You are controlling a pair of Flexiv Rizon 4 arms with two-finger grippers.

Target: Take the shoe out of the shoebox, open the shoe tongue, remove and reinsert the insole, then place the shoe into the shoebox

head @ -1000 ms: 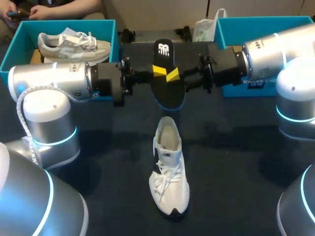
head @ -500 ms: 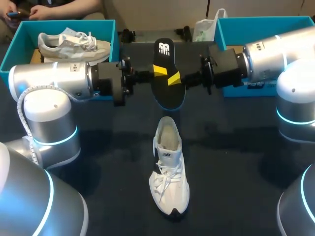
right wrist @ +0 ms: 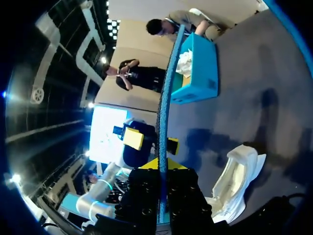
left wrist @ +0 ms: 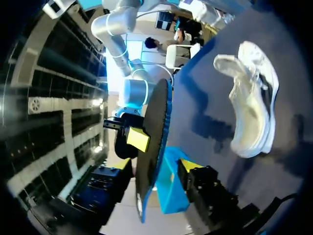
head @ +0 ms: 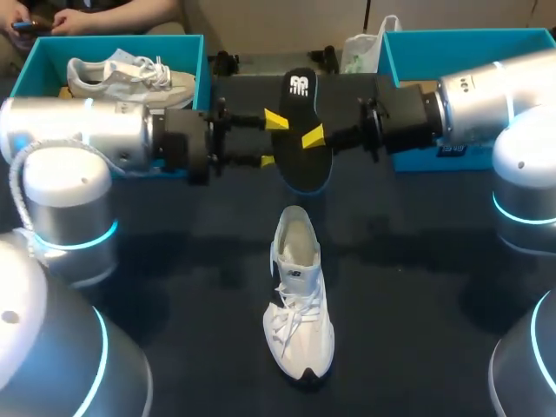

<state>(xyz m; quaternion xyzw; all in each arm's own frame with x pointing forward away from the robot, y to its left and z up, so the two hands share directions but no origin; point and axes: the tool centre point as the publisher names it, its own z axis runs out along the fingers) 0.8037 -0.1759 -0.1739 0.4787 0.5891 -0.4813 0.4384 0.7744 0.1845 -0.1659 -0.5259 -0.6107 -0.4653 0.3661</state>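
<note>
**Insole in mid-air, right gripper clamped on it, left gripper open around it**

- Insole: black, blue rim, held off the table above the far middle, between the two arms. Long axis runs near-to-far. The end with the white logo points away from the robot and the plain end points back toward the sneaker. Its top face is tilted toward the head camera; both wrist views see it edge-on.
- Right gripper: closed on the insole's right edge. One yellow tip lies flat on the top face. In the right wrist view the insole runs straight out from between its fingers.
- Left gripper: fingers spread, straddling the insole's left edge. One yellow tip is over the top face and the other sits lower, just off the edge. The right wrist view shows a gap between at least one tip and the insole, so it has no grip.
- White sneaker: upright on the dark table, nearer the robot than the insole and apart from it. Long axis near-to-far, toe toward the robot, open collar toward the insole.
- Teal shoebox: far left, behind the left arm, with a second white sneaker lying in it.
- Second teal box: far right, behind the right arm.
</note>
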